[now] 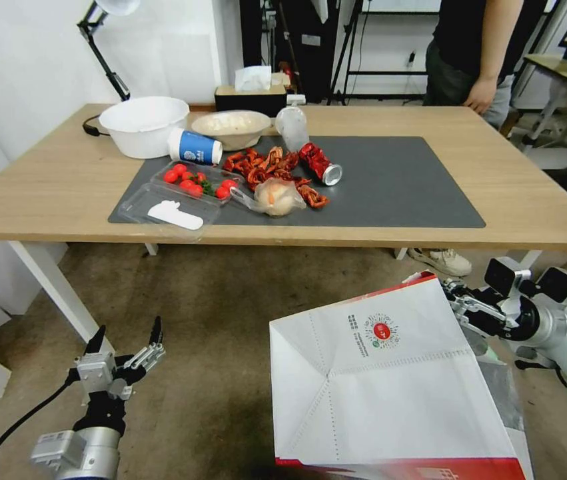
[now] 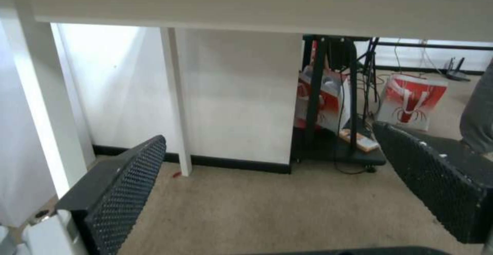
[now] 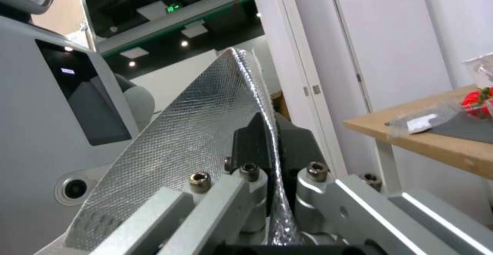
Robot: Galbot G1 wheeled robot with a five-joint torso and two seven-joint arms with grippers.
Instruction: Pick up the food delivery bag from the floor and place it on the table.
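The food delivery bag (image 1: 383,387) is a large white paper bag with red edges and a round red logo. It hangs tilted above the floor (image 1: 216,320), in front of the table (image 1: 63,187). My right gripper (image 1: 455,299) is shut on the bag's upper rim. In the right wrist view its two dark fingers (image 3: 254,139) pinch the silver foil lining (image 3: 190,131). My left gripper (image 1: 126,343) hangs open low at the left, near a white table leg, with nothing between its fingers (image 2: 123,193).
On the table's dark grey mat (image 1: 396,180) lie a white bowl (image 1: 143,123), a cup (image 1: 195,147), a tomato tray (image 1: 196,180), red food scraps, a can (image 1: 320,163) and a small clear bag (image 1: 275,197). A person stands at the far side. Another red-and-white bag (image 2: 411,101) sits beyond the table.
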